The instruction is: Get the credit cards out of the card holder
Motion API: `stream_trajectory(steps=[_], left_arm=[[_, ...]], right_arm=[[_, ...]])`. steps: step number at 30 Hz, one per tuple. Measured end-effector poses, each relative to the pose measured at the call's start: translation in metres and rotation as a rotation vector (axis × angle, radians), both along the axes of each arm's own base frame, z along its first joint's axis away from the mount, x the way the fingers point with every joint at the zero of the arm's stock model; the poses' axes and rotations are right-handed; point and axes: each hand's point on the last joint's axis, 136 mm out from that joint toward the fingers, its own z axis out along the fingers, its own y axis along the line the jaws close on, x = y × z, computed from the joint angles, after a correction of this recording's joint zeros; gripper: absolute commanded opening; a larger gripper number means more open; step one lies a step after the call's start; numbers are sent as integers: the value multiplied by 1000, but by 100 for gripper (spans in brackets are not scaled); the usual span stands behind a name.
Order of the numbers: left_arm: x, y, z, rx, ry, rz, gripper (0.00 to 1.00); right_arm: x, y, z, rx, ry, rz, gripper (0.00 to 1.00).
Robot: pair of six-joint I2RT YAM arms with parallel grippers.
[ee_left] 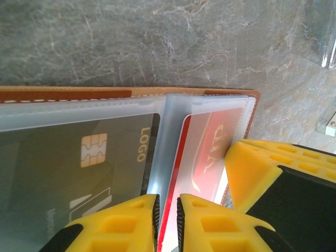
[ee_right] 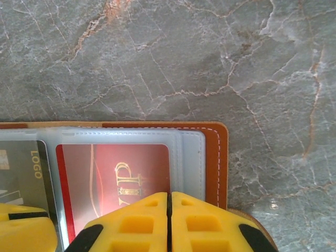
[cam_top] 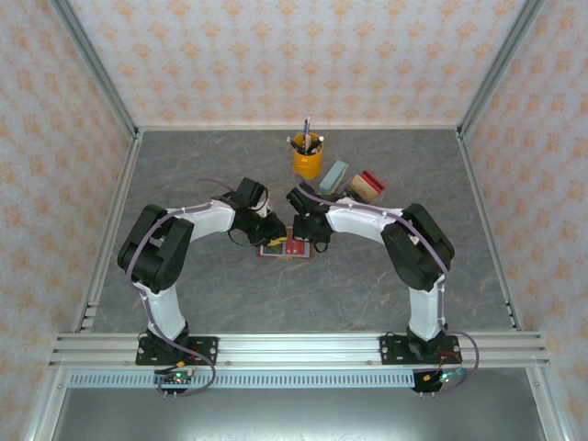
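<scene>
The table (cam_top: 193,184) has a grey top that looks like marble, with pale and rusty veins; both wrist views show this surface from close. At the far side stands an orange cup (cam_top: 308,163) with some pens (cam_top: 306,136) upright in it. Just right of the cup lies a pale blue block (cam_top: 334,175), and beside it a red and tan object (cam_top: 369,186) too small to name. Walls (cam_top: 294,55) with an orange flower pattern enclose three sides. Metal rails (cam_top: 294,349) run along the near edge.

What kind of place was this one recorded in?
Probably a staged robot test booth: patterned walls on metal framing, a marble-look table, left arm and right arm bolted to a rail.
</scene>
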Motion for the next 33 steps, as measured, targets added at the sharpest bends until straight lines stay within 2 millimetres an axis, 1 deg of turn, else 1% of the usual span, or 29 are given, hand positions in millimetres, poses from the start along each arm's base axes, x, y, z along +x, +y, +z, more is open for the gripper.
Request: stream_trajectory(steps=[7, 19, 24, 33], left_arm=[[1, -5, 1, -29, 6, -4, 21], [2, -3, -3, -16, 8, 0, 21], [0, -3, -10, -13, 26, -3, 22], [2, -10, -6, -63, 17, -18, 19]], right_arm=[[0, 0, 0, 3, 3, -1, 8], [0, 1, 0, 9, 7, 0, 8], [1, 2, -1, 15, 7, 0, 8], [1, 2, -1, 21, 9, 0, 8]])
